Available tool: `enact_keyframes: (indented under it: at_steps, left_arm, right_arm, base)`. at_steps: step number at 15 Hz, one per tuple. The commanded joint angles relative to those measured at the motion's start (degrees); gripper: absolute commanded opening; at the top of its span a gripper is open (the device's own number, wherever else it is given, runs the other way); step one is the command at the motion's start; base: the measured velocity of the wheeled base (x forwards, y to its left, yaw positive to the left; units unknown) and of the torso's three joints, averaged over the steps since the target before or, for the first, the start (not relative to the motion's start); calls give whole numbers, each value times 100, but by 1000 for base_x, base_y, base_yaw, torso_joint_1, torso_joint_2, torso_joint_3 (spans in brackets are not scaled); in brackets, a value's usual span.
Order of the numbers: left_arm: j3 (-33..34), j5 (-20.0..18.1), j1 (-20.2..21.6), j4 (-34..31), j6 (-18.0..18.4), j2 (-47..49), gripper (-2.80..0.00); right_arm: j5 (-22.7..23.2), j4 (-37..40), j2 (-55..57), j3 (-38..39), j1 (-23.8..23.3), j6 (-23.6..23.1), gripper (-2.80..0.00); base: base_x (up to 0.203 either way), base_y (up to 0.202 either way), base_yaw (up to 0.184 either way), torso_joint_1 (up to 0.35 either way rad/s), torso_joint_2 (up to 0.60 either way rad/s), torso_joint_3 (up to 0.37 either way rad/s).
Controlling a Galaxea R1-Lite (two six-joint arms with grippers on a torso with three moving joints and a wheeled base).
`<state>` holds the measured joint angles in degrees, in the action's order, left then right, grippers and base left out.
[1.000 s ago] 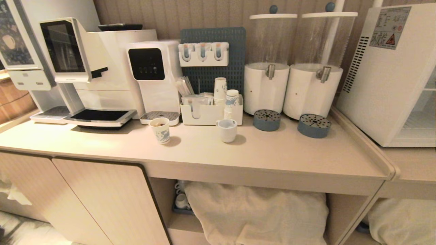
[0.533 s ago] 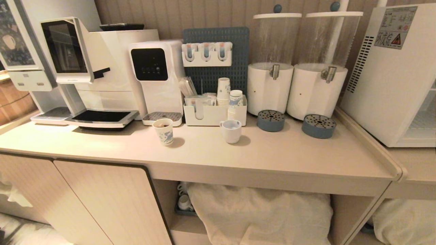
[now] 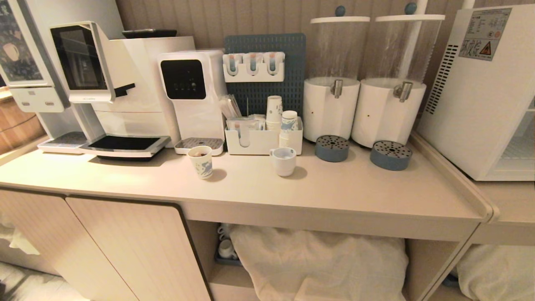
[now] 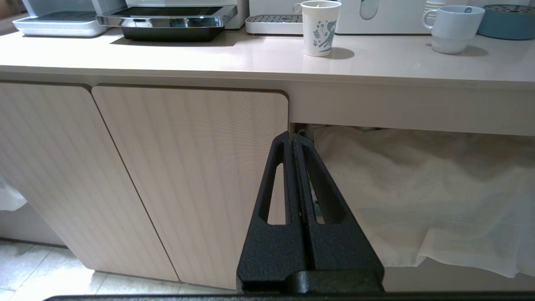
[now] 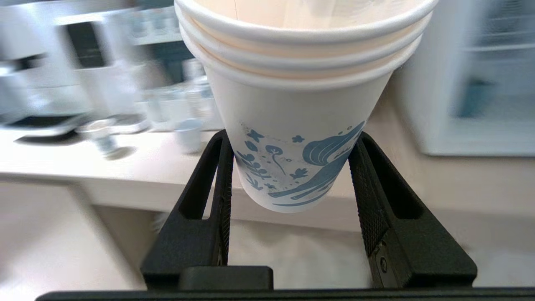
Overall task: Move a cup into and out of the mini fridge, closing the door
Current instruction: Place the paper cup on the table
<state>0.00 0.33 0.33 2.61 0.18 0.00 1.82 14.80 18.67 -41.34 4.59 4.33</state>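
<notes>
Head view: warm, dim amber light; a bright patch on the surface [image 3: 104, 177] at left; soft shadows beside the small cups; lines bowing toward the edges.
Left wrist view: cooler, brighter, sharp; glare along the surface.
Right wrist view: the cup [image 5: 301, 108] sharp, everything behind it smeared with blur.

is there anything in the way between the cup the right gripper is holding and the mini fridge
Nothing visible. The right gripper holds the cup off the counter's front edge, and in the right wrist view the mini fridge lies beyond it across bare counter. Whether its door is open cannot be told.
</notes>
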Motion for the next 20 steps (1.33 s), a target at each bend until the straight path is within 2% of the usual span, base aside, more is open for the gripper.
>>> enact_keyframes:
  at_steps: [1,2,4,5,8,9,10,11,13,14,16,20]
  left_arm:
    - [105,2,2,3,-1,0,-280]
    - [105,2,2,3,-9,9,-280]
    - [105,2,2,3,-1,7,-280]
    - [105,2,2,3,-1,0,-280]
    - [105,2,2,3,-1,0,-280]
    - [105,2,2,5,-9,0,-280]
    - [105,-7,2,3,-9,0,-280]
    - [105,-7,2,3,-9,2,-280]
    - [105,-7,2,3,-9,0,-280]
    - [105,-7,2,3,-9,0,-280]
    - [105,-15,2,3,-34,0,-280]
    - [105,-15,2,3,-53,9,-280]
  right_arm:
    - [61,87,1828,-734,571,132,-280]
    - [272,105,2309,-843,720,194,-280]
    - [1114,-33,3171,-930,670,251,-280]
    - [1680,-244,3555,-944,402,263,-280]
    - [3358,-861,4787,-896,-1065,-38,-280]
    - [3672,-1189,5284,-804,-1290,-282,-280]
    - [3718,-1706,5717,-636,-1410,-532,-280]
    - [3485,-2566,6120,-414,-1402,-713,-280]
    - [2457,-4569,7040,-10,-1150,-879,-280]
    - [2100,-5240,7405,128,-1006,-920,-280]
    - [1692,-6075,8168,264,-639,-975,-280]
    - [833,-6839,9067,141,184,-1078,-280]
  base:
    - [0,0,0,0,0,0]
    - [0,0,0,0,0,0]
    - [0,0,0,0,0,0]
    - [0,0,0,0,0,0]
    - [0,0,0,0,0,0]
    - [0,0,0,0,0,0]
    - [0,0,0,0,0,0]
    - [0,0,0,0,0,0]
    - [0,0,0,0,0,0]
    - [0,0,0,0,0,0]
    - [0,0,0,0,0,0]
    - [0,0,0,0,0,0]
